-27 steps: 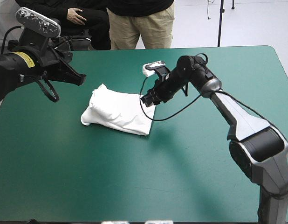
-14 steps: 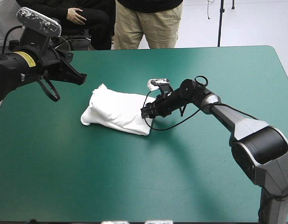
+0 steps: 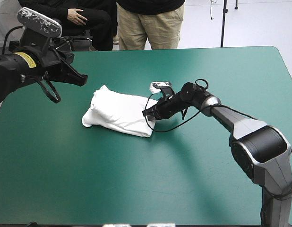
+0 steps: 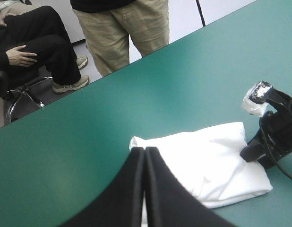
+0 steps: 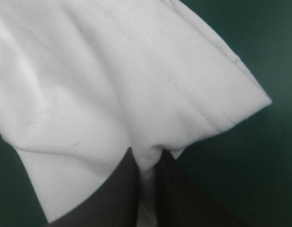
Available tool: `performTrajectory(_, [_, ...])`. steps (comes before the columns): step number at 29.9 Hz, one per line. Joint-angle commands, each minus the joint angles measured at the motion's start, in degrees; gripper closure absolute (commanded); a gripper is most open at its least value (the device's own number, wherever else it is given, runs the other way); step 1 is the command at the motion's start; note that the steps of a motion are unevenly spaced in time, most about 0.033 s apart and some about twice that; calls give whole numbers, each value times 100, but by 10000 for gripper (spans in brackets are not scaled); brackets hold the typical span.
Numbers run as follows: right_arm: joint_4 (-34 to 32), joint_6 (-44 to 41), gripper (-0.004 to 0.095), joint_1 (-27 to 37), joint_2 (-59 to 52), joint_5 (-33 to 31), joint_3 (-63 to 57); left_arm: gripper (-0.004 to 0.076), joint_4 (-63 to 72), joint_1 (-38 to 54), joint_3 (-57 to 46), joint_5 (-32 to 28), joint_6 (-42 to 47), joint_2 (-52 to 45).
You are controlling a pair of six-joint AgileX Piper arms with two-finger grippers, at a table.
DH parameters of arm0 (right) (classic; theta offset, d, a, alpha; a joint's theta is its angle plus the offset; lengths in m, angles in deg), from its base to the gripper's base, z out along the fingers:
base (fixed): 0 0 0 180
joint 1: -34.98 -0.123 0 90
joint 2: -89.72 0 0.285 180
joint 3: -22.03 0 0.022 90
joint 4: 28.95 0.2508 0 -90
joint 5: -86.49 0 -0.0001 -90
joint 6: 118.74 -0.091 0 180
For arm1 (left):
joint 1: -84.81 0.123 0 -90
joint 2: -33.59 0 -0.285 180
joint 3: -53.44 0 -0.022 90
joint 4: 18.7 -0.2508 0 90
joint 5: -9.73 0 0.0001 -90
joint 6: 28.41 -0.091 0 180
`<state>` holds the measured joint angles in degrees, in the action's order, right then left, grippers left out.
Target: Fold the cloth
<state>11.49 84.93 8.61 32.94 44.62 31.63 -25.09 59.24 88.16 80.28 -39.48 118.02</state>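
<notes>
My right claw [image 3: 147, 113] is pinching the right edge of the folded shirt [image 3: 118, 113], cloth between its tips; my left claw [image 3: 82, 80] is hovering closed, far left.

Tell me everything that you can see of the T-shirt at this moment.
The T-shirt is white, soft cloth, folded into a thick, roughly oblong bundle with a few creases. It lies on the teal-green table, left of the middle. A stitched hem shows in the right wrist view. The right gripper pinches its right edge, cloth between the fingers. The left gripper, shut, hangs apart from it.
</notes>
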Motion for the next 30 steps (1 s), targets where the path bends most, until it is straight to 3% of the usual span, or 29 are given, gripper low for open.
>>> performTrajectory(1, [107, 93, 911, 45, -316, 118, 134, 741, -7, -13, 151, 335, 69, -119])
performTrajectory(4, [-436, -91, 911, 60, -381, 157, 134, 741, -7, -13, 151, 335, 74, -119])
performTrajectory(9, [-2187, -949, 911, 240, -889, -78, -79, 741, -7, -13, 151, 335, 87, -119])
performTrajectory(14, [-3088, -1264, 912, 939, -1969, -227, -1027, 741, -7, -13, 151, 335, 139, -119])
performTrajectory(23, [-3936, -1398, 912, 3473, -4090, -387, -3562, 741, 273, -13, 151, 335, 240, -119])
performTrajectory(27, [-3921, -1478, 915, 4403, -4620, -125, -3829, 741, 297, -13, 151, 335, 240, -119])
performTrajectory(30, [-3943, -1505, 915, 4713, -4683, -113, -3829, 741, 173, -13, 151, 335, 240, -119])
